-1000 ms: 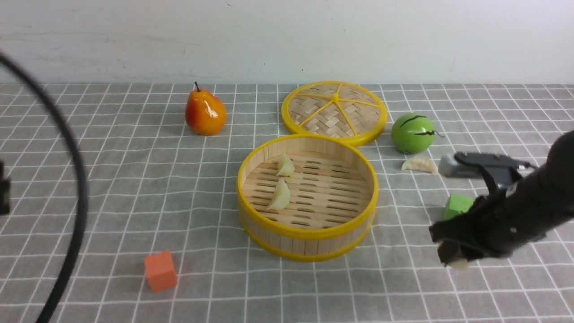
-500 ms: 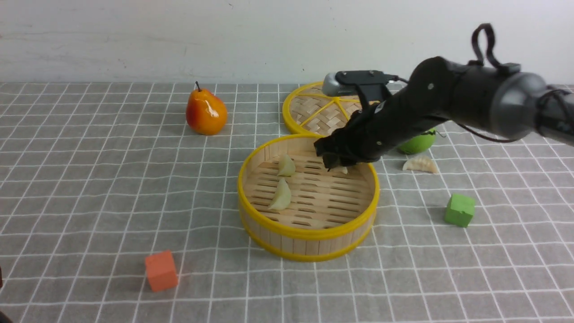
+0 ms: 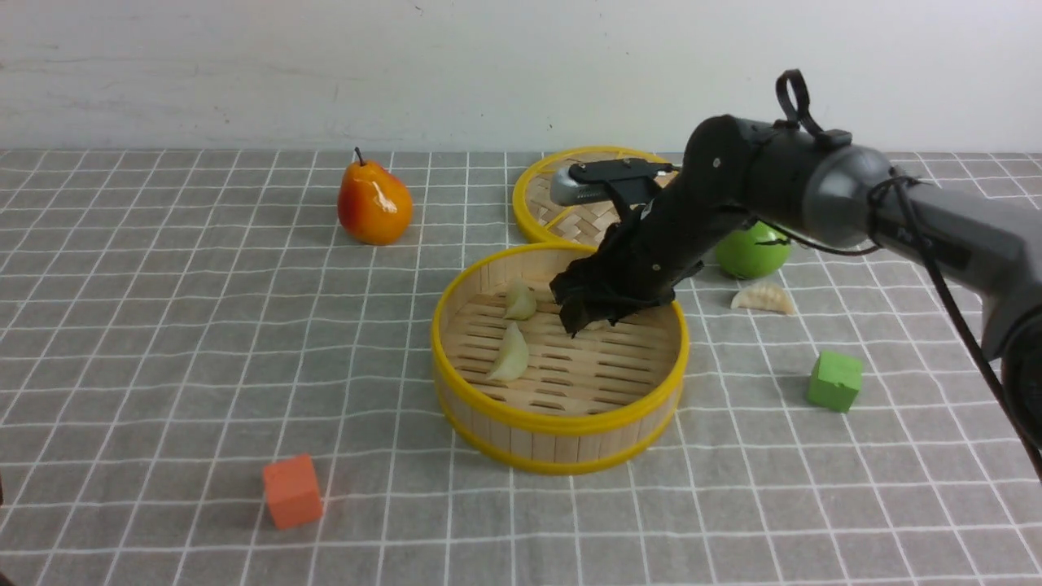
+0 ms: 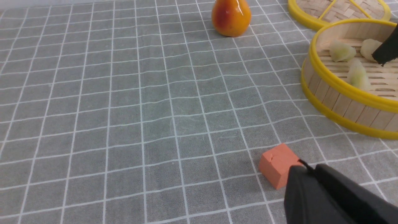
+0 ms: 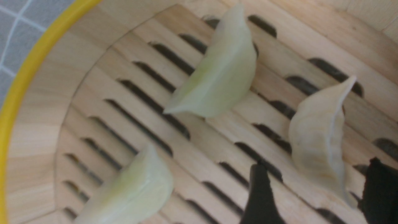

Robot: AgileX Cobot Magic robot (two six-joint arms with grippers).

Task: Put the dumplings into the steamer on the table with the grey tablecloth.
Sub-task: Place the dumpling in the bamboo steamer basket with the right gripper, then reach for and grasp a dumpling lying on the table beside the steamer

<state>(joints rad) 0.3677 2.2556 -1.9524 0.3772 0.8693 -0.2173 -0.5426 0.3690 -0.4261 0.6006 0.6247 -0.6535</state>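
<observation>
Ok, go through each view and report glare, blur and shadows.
Front view: sharp and evenly lit, a white glare streak on the pear, only soft shadows on the grey tablecloth. Left wrist view: grid lines crisp, but the left tool close to the lens is a featureless dark mass. Right wrist view: soft all over, the steamer slats and dumplings smeared.

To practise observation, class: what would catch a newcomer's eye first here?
The black right arm angled down into the yellow-rimmed bamboo steamer mid-table, its right gripper open, with three dumplings inside. Then the glossy orange pear at the back left, and one dumpling alone on the cloth right of the steamer.
</observation>
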